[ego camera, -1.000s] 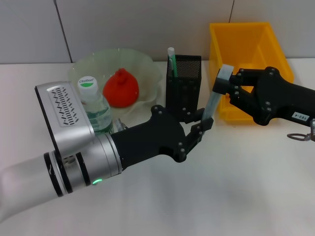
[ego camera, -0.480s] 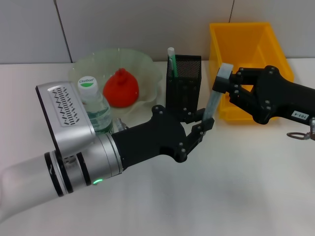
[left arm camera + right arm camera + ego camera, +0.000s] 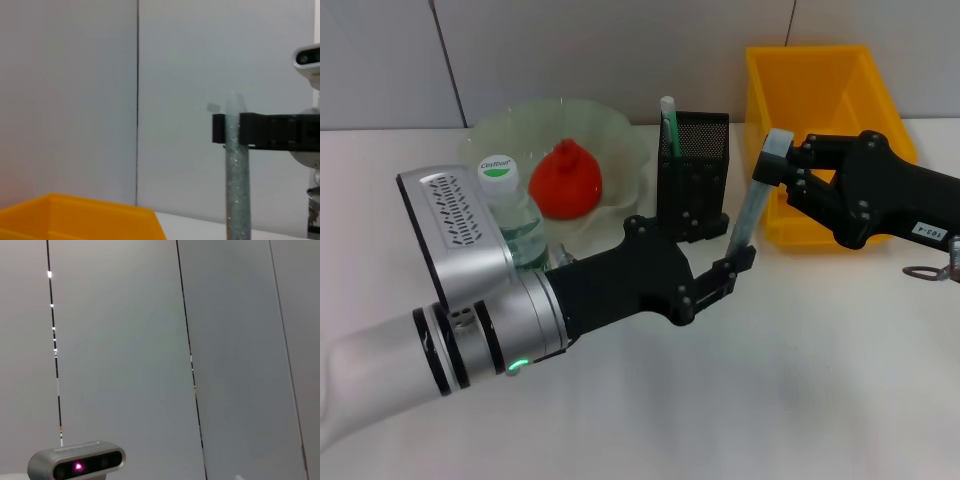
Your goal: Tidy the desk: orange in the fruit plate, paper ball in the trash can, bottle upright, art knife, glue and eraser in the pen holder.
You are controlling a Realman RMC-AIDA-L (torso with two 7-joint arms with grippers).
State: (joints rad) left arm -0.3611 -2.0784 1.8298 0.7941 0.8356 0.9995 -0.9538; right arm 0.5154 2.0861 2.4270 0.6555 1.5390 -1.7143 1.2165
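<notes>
The glue stick [image 3: 752,195] stood almost upright in the air, a little tilted, just beside the pen holder [image 3: 693,175] on its right side and in front of the yellow trash can [image 3: 825,85]. Its top end was clamped between the fingers of the right gripper [image 3: 777,170], which came in from the right over the front of the trash can. In the left wrist view the same black fingers [image 3: 265,130] crossed the glue stick [image 3: 236,170] near its top and pressed on it.

The left gripper [image 3: 735,262] was at the lower end of the glue stick. Its jaws were spread apart there, and I cannot tell if one fingertip touched the stick.

A green pen [image 3: 670,125] stood in the pen holder. The red-orange fruit [image 3: 565,178] lay in the glass fruit plate [image 3: 620,135], and the bottle [image 3: 508,212] stood upright in front of the plate, beside the left arm.
</notes>
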